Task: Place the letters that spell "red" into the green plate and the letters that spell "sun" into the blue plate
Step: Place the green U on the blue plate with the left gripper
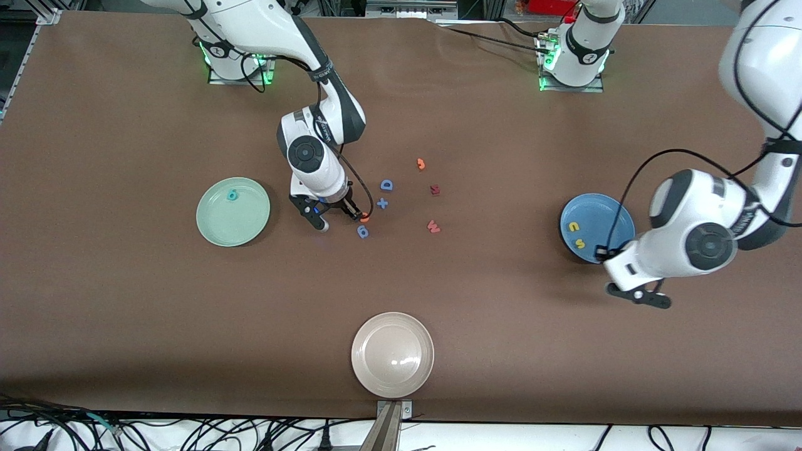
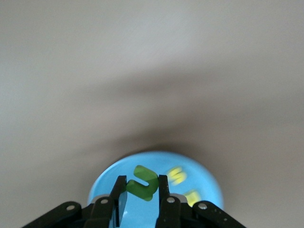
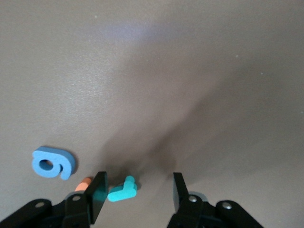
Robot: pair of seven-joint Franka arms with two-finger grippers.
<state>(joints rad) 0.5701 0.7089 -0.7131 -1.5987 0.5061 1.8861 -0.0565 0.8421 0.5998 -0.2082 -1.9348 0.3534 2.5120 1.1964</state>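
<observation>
My left gripper (image 2: 142,184) is shut on the green n (image 2: 145,177), held over the blue plate (image 2: 108,183). The yellow s (image 2: 176,175) and yellow u (image 2: 192,197) lie in that plate (image 1: 611,216). The teal d (image 1: 232,195) lies in the green plate (image 1: 216,222). My right gripper (image 3: 138,186) is down at the table, open, with the small teal r (image 3: 122,191) lying between its fingers, close to one of them. The orange e (image 3: 84,183) lies just outside that finger; in the front view the e (image 1: 364,218) sits beside the right gripper (image 1: 338,218).
A blue 9-like piece (image 1: 363,232), a blue plus (image 1: 382,203) and a blue D (image 1: 386,185) lie close to the right gripper. Near the middle of the table are an orange hooked letter (image 1: 421,164) and two red letters (image 1: 433,227). A beige plate (image 1: 393,376) sits nearest the front camera.
</observation>
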